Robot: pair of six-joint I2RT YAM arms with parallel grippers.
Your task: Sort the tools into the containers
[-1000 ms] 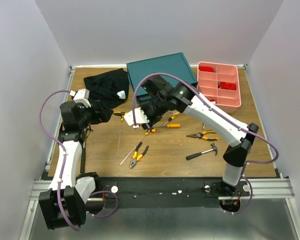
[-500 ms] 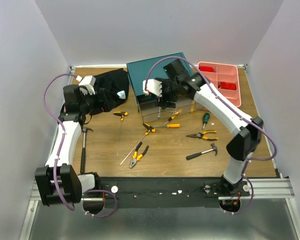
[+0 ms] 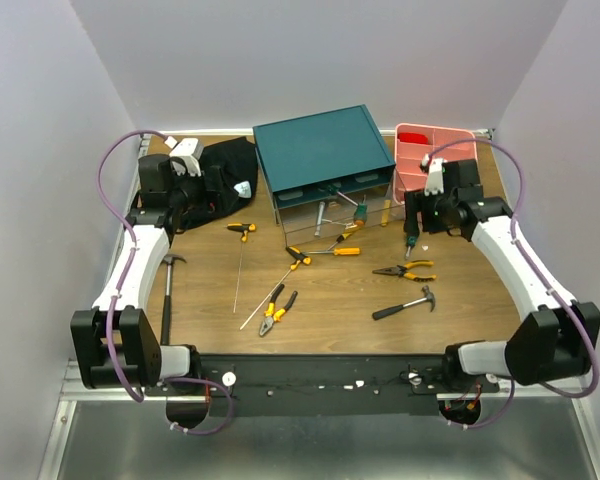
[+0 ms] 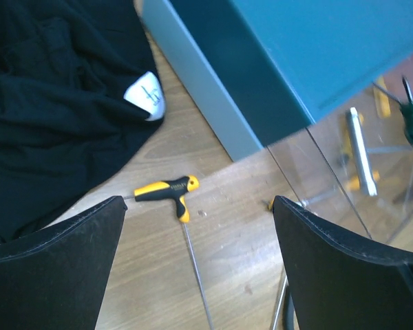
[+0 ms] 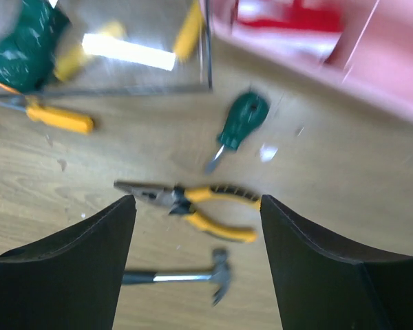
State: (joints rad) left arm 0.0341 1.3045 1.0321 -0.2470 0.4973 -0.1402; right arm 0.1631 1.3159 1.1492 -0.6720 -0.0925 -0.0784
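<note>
Lying loose on the wooden table [image 3: 480, 310] in front of the teal cabinet [image 3: 325, 150] are most of the tools. A yellow-handled T-driver [image 4: 166, 191] sits just off the edge of the black cloth [image 3: 220, 170], its thin shaft pointing toward the near edge. A yellow-handled screwdriver [image 3: 345, 251] lies near the middle, and orange-handled pliers [image 3: 277, 312] lie closer to the arms. Further right are a green-handled screwdriver [image 5: 242, 120], yellow-handled pliers [image 5: 193, 201] and a small hammer [image 5: 193, 277], one below the other and apart. A larger hammer [image 3: 168, 290] lies along the left edge. A clear drawer [image 4: 330, 192] stands pulled out from the cabinet's front, with a steel-shafted tool, yellow handles and a green handle inside. The pink tray [image 3: 460, 148] sits just beside the cabinet at the right rear, with something red in its far compartments. The right gripper [image 5: 196, 199] hovers over the green-handled screwdriver, its jaws spread wide with nothing between them. The left gripper [image 4: 197, 201] hangs above the black cloth, its jaws likewise wide apart and empty.
</note>
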